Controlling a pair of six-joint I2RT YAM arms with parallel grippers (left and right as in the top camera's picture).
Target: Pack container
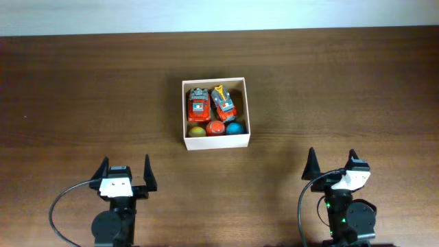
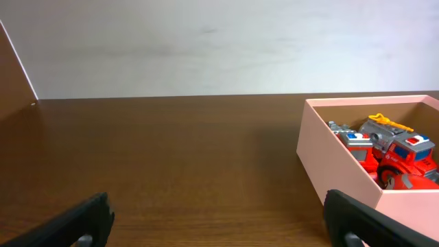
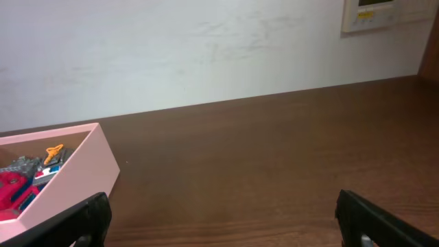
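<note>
On the left of the surface (image 1: 82,89), near its front edge, our left jaws stand wide apart with nothing between them, well apart from the container (image 1: 217,142). That box sits mid-surface, between the two arms and farther back. It carries one red toy truck (image 1: 198,105) beside a second red truck (image 1: 224,103), with a yellow ball (image 1: 197,131), a red ball (image 1: 216,128) and a blue ball (image 1: 235,127) in a row along its near wall. We see no loose toy outside it, so we judge the packing about finished. Our worry is any further reach. The thin-walled box looks light, and a spread finger catching its rim could shove or tip it and let the balls roll out. At right, our right jaws are likewise fully spread and empty.
</note>
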